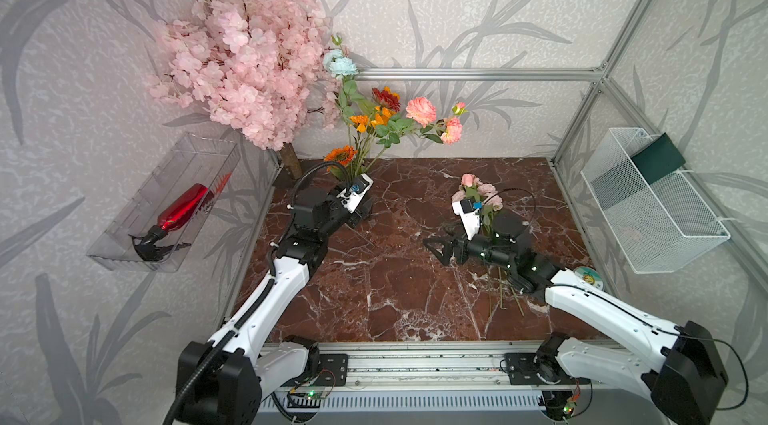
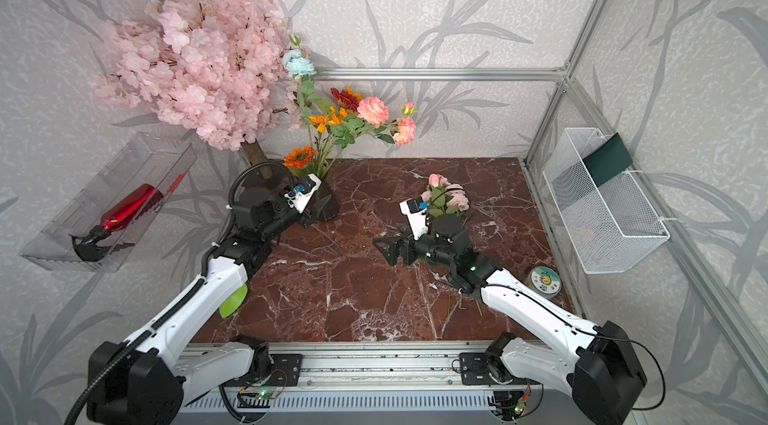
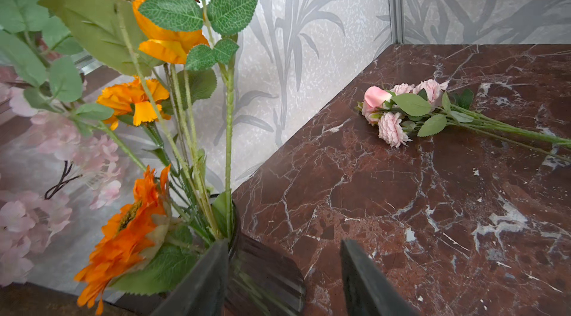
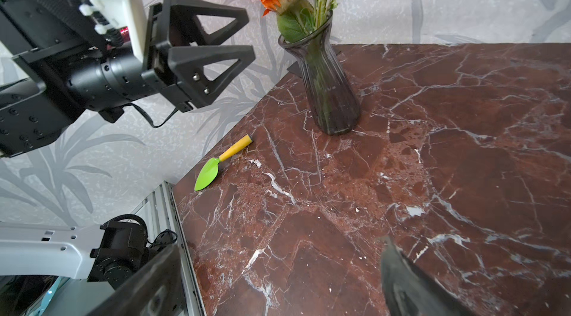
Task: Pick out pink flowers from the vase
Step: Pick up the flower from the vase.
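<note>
The dark ribbed glass vase [image 2: 326,202] [image 4: 327,82] stands at the back left of the marble table. Orange, red and pale-blue flowers are in it, and salmon pink flowers [image 1: 420,110] [image 2: 372,111] lean out to the right on one leafy stem. A bunch of pale pink flowers [image 1: 471,188] [image 3: 392,107] lies flat on the table at the back right. My left gripper [image 3: 282,246] [image 4: 250,34] is open at the vase [image 3: 262,274]. One finger is by the glass and the other stands clear of it. My right gripper [image 1: 436,250] [image 4: 281,246] hangs open and empty over mid-table.
A big pink blossom tree [image 1: 245,69] stands in the back left corner. A clear bin with a red spray bottle [image 1: 183,206] hangs on the left wall. On the right wall hangs a white wire basket [image 1: 648,202]. A green trowel [image 4: 213,169] lies by the left edge, a round tin [image 1: 588,277] by the right.
</note>
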You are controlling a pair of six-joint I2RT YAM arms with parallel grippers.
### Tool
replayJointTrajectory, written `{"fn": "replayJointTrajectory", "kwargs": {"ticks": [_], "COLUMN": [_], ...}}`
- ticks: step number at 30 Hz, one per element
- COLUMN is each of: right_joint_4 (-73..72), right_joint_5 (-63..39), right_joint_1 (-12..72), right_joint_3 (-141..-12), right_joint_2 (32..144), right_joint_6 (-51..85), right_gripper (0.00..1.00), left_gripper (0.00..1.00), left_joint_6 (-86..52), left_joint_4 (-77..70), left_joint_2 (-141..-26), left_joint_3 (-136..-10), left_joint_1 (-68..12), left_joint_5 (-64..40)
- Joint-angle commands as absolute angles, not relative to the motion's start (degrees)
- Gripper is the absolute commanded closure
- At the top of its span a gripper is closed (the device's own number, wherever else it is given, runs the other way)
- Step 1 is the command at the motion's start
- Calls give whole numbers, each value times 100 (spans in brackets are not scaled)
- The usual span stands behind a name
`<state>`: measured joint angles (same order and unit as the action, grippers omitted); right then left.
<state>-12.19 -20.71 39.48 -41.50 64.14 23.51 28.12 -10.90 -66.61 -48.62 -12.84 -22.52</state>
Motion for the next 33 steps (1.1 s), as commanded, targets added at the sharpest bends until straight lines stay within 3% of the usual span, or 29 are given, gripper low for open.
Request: {"fn": "replayJointTrajectory", "kwargs": {"ticks": [1,21,33], "right_joint_4": [-1916,-2268,-2101], "right_joint_5": [-1918,-1603,-1593], "right_joint_1": [4132,4456,4457], "right_joint_3": [-4107,-4130,-4169], "right_joint_2": [6476,6882,6908], "right_joint_6": [2497,2367,2313], "right_gripper": [1,1,1], "left_gripper": [47,62,64], "left_joint_6": [3048,3196,3103], "left_joint_4": [-1542,-2285,-2292], "left_joint_2": [-6944,-8539,-8820], "left_joint_3": [-5262,-6211,-6423], "left_joint_1": [-1257,-1273,-1360], "left_joint_5": [-2236,-1454,-1484]}}
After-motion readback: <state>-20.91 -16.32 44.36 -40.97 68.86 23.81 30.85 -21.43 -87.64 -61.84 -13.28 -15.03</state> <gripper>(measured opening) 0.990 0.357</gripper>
